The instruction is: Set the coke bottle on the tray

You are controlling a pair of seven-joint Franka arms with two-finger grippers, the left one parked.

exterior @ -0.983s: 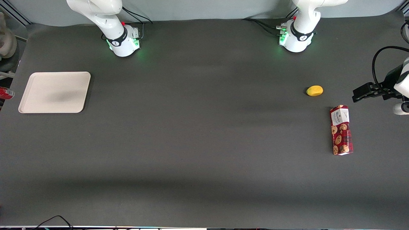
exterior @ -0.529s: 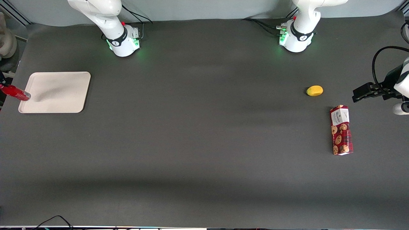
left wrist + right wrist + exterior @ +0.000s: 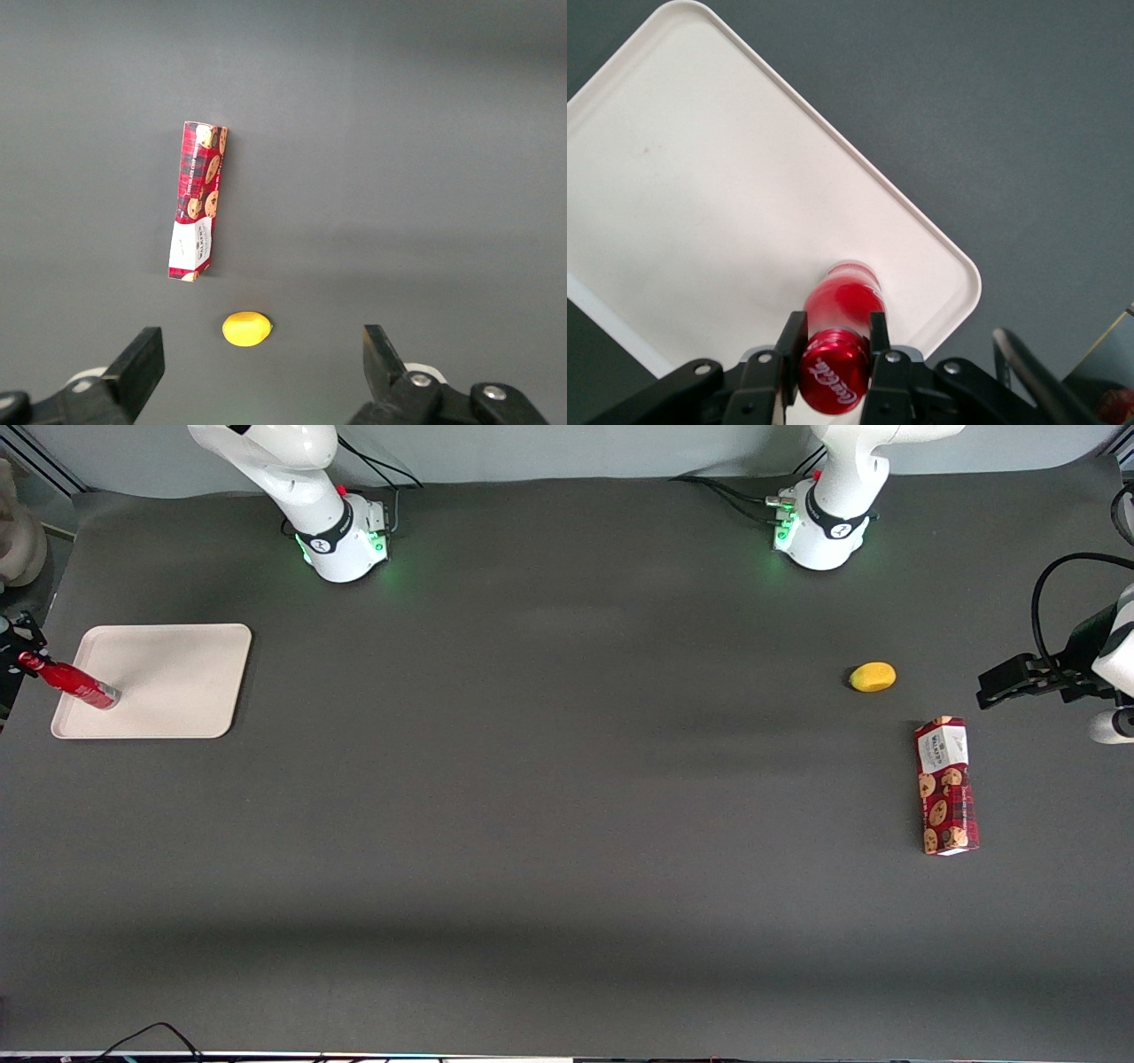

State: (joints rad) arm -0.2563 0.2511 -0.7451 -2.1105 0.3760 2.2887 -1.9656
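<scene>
The coke bottle (image 3: 71, 682) is a slim red bottle with a red cap and a greyish base. My right gripper (image 3: 27, 661) is shut on its neck, at the working arm's end of the table. The bottle's base is over the inside of the cream-white tray (image 3: 168, 682). In the right wrist view the red cap (image 3: 831, 382) sits between the two black fingers (image 3: 788, 350) of the gripper (image 3: 833, 354), and the bottle's body (image 3: 843, 297) stands over the tray (image 3: 700, 204) near one of its corners. Whether the base touches the tray I cannot tell.
A yellow lemon-like fruit (image 3: 873, 677) and a red cookie-patterned box (image 3: 946, 786) lie toward the parked arm's end of the table; the box is nearer the front camera. Both show in the left wrist view, the fruit (image 3: 245, 328) and the box (image 3: 198, 199).
The bottle has travelled from the table's edge in over the tray, and my gripper has come into view with it.
</scene>
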